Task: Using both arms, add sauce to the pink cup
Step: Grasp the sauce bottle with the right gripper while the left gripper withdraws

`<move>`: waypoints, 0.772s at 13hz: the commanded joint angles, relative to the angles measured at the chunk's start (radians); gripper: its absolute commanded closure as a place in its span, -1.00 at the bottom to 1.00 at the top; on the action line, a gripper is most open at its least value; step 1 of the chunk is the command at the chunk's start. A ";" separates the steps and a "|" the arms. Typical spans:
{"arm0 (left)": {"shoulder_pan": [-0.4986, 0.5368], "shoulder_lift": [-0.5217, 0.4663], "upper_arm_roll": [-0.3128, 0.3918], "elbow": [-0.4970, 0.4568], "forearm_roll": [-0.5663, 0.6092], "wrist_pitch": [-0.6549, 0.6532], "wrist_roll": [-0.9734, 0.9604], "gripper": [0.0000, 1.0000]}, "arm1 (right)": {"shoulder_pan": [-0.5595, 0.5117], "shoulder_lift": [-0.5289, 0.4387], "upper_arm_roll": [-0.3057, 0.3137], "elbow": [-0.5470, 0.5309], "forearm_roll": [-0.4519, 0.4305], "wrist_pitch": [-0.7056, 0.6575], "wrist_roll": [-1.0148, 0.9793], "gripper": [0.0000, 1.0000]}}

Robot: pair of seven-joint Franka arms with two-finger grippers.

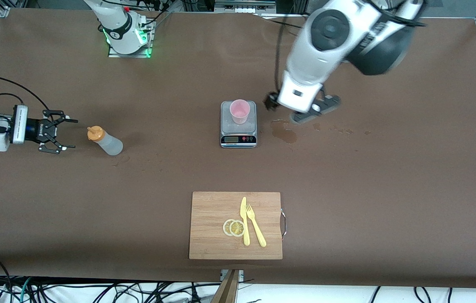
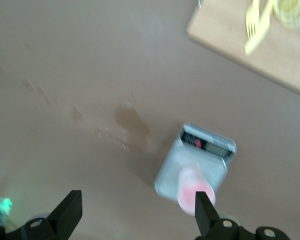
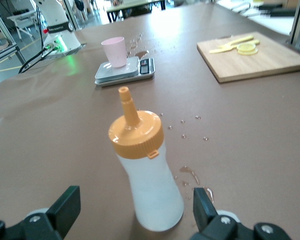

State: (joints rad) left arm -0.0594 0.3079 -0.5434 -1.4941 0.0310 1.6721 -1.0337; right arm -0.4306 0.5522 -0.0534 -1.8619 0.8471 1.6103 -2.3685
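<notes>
From the front, the pink cup stood on the grey scale; the right gripper gaped wide beside the sauce — a careless nudge could topple it.

Left wrist view: left gripper spread empty high beside the cup.

Right wrist view: smooth translucent bottle, orange cap.

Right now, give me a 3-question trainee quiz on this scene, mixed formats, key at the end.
1. True or false: the pink cup stands on the grey scale.
2. The sauce bottle is: A) in the right hand, B) standing free in front of it, C) on the cutting board.
3. Fill in: the left hand is over the brown ____ beside the scale.

Key:
1. True.
2. B; both hands are open and hold nothing.
3. stain.
</notes>
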 commanded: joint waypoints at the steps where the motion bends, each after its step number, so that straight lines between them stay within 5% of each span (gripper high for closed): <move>1: 0.178 0.008 -0.010 0.046 0.024 -0.034 0.229 -0.99 | -0.008 0.043 0.007 0.003 0.044 -0.009 -0.075 -1.00; 6: 0.440 -0.016 0.008 0.058 0.032 -0.103 0.553 -0.99 | 0.048 0.081 0.009 -0.002 0.058 -0.009 -0.204 -1.00; 7: 0.417 -0.045 0.067 0.043 0.030 -0.107 0.616 -0.99 | 0.056 0.089 0.009 -0.008 0.070 -0.009 -0.231 -1.00; 10: 0.140 -0.108 0.420 -0.033 -0.008 -0.104 0.795 -1.00 | 0.072 0.123 0.009 -0.014 0.090 -0.009 -0.259 -1.00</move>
State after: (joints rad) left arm 0.2354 0.2684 -0.2999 -1.4569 0.0383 1.5666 -0.3301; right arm -0.3616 0.6576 -0.0415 -1.8679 0.9112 1.6077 -2.5947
